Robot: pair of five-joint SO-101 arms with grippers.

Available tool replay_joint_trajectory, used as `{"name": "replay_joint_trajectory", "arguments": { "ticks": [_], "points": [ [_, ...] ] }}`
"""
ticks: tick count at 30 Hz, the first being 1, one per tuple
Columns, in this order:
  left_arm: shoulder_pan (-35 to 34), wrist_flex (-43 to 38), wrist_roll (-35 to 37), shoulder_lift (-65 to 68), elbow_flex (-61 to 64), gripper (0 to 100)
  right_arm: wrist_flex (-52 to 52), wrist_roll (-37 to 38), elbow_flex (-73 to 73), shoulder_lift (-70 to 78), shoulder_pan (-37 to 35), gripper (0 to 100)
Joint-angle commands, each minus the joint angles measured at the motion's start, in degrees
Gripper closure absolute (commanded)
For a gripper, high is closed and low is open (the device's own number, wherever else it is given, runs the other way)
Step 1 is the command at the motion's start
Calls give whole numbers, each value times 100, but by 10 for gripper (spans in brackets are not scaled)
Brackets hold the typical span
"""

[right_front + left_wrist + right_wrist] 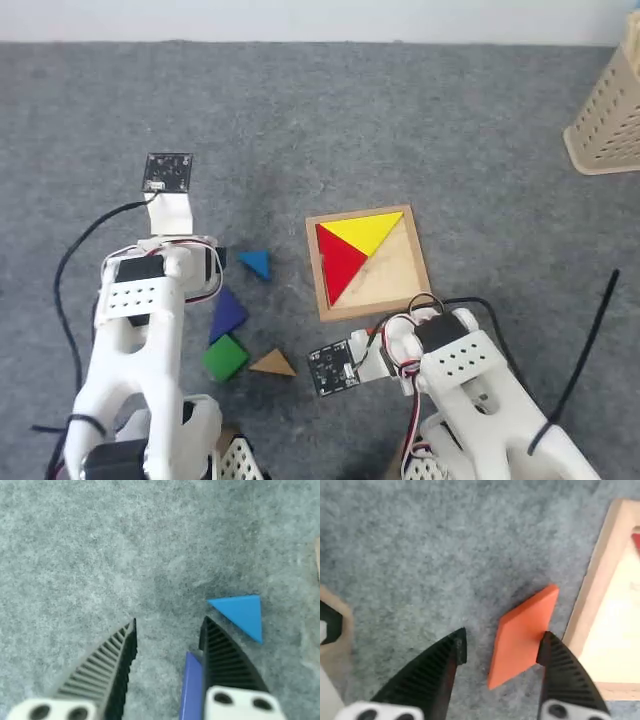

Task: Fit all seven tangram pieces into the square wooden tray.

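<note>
The square wooden tray (413,262) lies mid-table with a yellow triangle (362,231) and a red triangle (338,262) inside. To its left on the carpet lie a light blue triangle (257,263), a dark blue piece (228,313), a green square (225,357) and a tan triangle (272,364). My left gripper (168,625) is open over bare carpet, with the light blue triangle (241,615) just beyond one finger and the dark blue piece (190,687) beside that finger. My right gripper (504,639) is open around an orange parallelogram (522,635) lying by the tray's rim (592,585).
A beige perforated basket (610,110) stands at the far right corner. Black cables trail beside both arm bases (65,290). Grey carpet covers the whole table, open behind the tray and on the far left.
</note>
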Motion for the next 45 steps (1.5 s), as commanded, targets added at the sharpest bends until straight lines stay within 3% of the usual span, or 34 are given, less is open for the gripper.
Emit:
{"name": "replay_joint_trajectory", "arguments": {
  "ticks": [1,10,15,25,33,39,45],
  "points": [
    [26,-97,-88,-176,-13,802,-92,-378,-501,180,75,760],
    [26,-88,-88,-176,-13,802,-409,-563,-993,1640,242,764],
    [26,-88,-88,-176,-13,802,-374,-624,-941,1736,259,858],
    [26,-88,-88,-176,-13,802,-426,-2330,-1099,1727,251,992],
    [26,-88,-97,-176,-22,802,-303,-3771,-1618,1727,251,992],
    [26,-88,-97,-176,-40,802,752,-4633,-2497,1727,251,992],
    [26,-88,-97,-176,-31,802,1059,-5354,-3349,1727,259,992]
  ]
}}
